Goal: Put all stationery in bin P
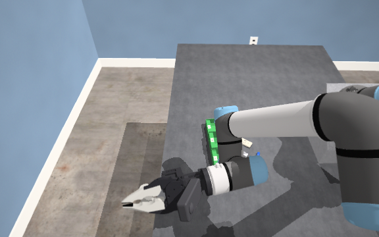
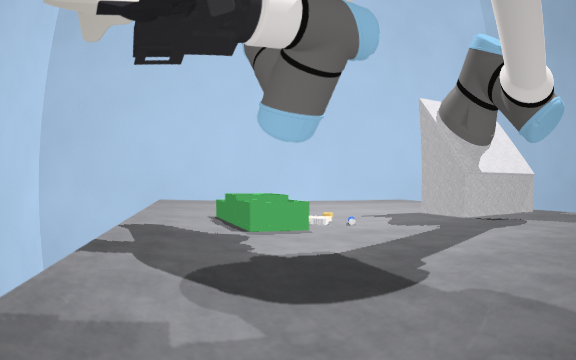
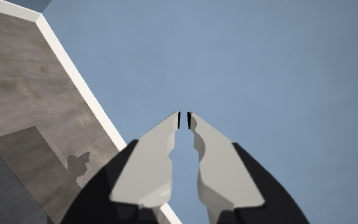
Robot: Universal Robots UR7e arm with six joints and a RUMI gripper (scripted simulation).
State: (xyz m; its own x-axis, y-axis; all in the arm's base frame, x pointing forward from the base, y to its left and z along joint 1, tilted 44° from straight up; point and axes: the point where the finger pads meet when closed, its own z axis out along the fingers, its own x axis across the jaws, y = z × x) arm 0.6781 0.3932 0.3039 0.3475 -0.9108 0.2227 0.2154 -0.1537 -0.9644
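Gripper [image 1: 124,205] nearly closed, nothing between jaws, held high past desk [image 1: 249,82] edge, pointing out over floor [image 1: 110,108]. Wrist view shows only fingertips, wall, floor. Top view shows green bins [image 1: 210,139] behind gripper, half hidden by arm. Exterior view shows small stationery pieces [image 2: 320,218] just beside bins on desk.

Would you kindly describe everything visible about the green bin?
The green bin is a low, blocky, plastic-looking unit, stepped higher toward its far end. From above it shows a row of compartments with small white labels; the letters are unreadable. It rests on the grey table, partly hidden beneath the arm, with small items beside it.
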